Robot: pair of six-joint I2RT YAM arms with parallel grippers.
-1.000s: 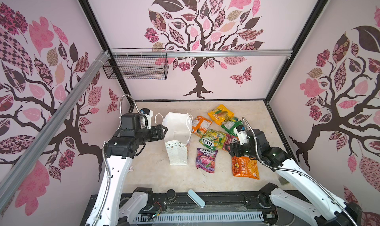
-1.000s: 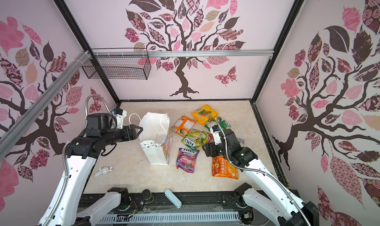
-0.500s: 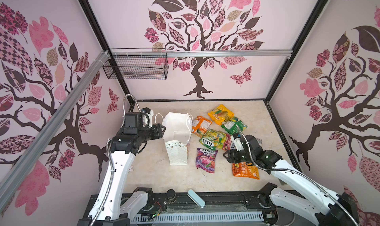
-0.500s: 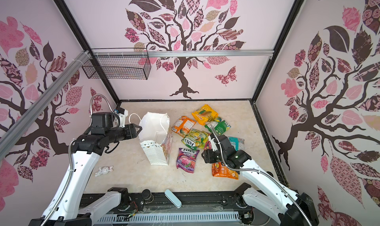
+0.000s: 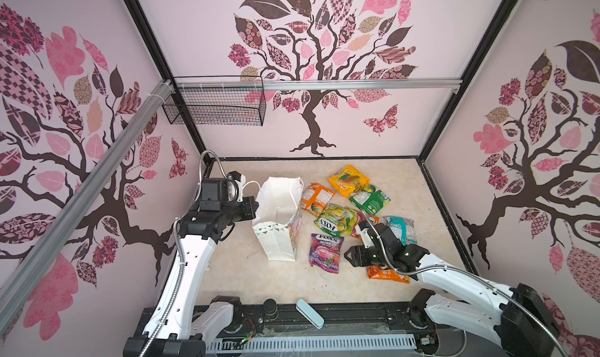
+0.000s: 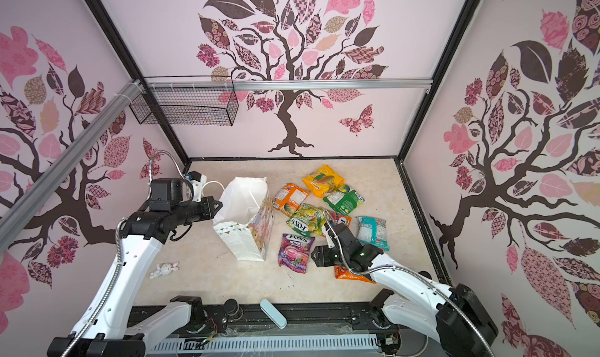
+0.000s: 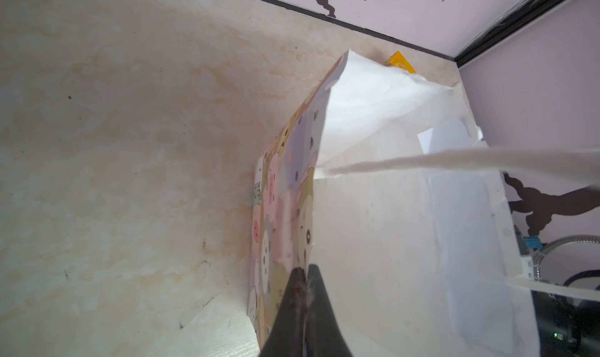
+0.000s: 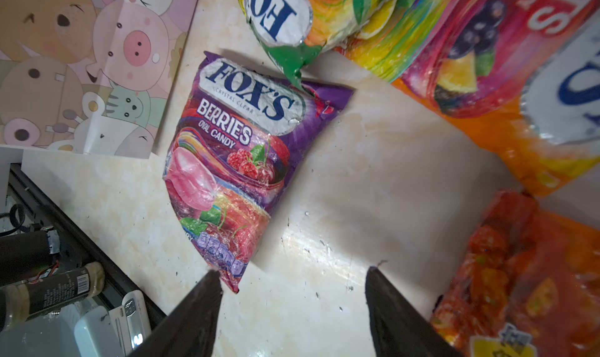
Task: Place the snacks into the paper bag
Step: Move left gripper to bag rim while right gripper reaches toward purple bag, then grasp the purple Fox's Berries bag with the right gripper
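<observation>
at the rim of the paper bag (image 7: 373, 225), my left pincer (image 7: 302, 274) is pinched shut on the wall nearest my arm, so the mouth is held up and gaping toward the snacks (image 5: 337, 222). the bag stands on the table (image 5: 292, 284) left of the heap, and from above i see no packet in it. my right pincer (image 8: 292, 274) hangs low with its jaws spread and empty, one tip at the bottom corner of the purple fox's berries packet (image 8: 233, 163), the orange packet (image 8: 519, 274) just beside the other tip. i judge purple the pick: nearest the bag, almost clear of the heap, while most others overlap farther back.
</observation>
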